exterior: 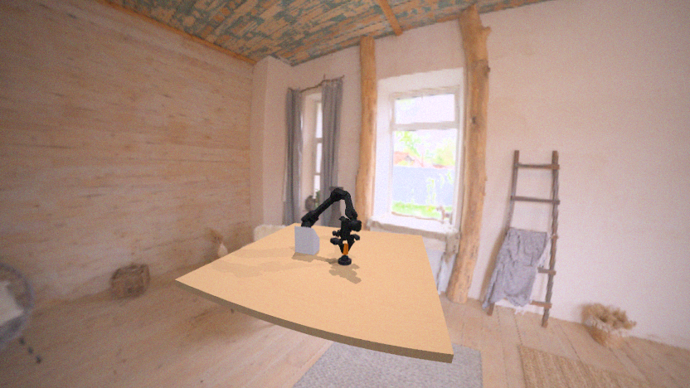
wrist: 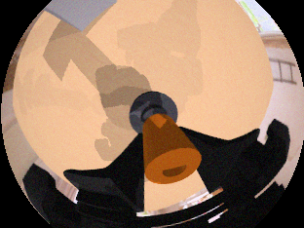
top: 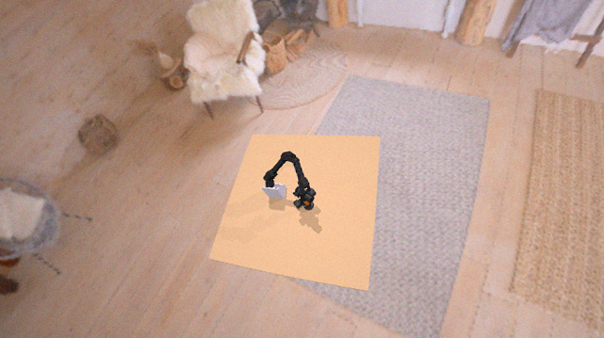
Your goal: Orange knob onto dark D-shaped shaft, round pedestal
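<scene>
The orange knob (top: 306, 203) (exterior: 345, 249) (wrist: 171, 146) is upright between the fingers of my gripper (exterior: 345, 247) (wrist: 160, 133), which is shut on it. The black round pedestal (exterior: 344, 260) (wrist: 136, 116) stands on the table directly under the knob. In the wrist view the knob's far end overlaps the middle of the pedestal, with part of a dark raised centre showing beside it. The knob's lower end is at or just above the shaft's height; I cannot tell whether they touch. The hole shows in the knob's end nearest the wrist camera; the shaft's flat side is hidden.
A light grey angular block (top: 274, 191) (exterior: 304, 240) (wrist: 84, 11) stands on the wooden table (top: 341, 249) (exterior: 376, 298), near the arm's base and to the left of the pedestal in the top and exterior views. The arm arches above the table, and its shadow falls around the pedestal.
</scene>
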Action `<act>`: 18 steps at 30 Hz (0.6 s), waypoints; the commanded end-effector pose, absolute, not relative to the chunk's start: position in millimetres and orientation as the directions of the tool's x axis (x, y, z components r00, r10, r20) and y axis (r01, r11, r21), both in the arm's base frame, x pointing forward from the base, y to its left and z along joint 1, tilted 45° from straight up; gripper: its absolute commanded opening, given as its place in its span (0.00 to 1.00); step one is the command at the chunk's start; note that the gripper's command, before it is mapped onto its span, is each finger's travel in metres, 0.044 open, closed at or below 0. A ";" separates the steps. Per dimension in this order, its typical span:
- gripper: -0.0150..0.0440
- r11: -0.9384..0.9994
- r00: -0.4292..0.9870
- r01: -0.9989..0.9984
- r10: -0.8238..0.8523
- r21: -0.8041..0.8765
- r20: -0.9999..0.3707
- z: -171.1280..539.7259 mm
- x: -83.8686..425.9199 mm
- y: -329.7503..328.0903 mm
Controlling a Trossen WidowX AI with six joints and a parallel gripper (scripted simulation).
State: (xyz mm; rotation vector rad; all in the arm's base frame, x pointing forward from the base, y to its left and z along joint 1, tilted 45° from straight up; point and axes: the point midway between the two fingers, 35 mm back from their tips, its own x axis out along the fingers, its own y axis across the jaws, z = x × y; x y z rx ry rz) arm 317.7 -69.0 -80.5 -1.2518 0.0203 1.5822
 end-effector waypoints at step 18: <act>0.25 -0.435 0.121 -0.712 0.697 -0.551 -0.707 -82.4 317.1 -67.0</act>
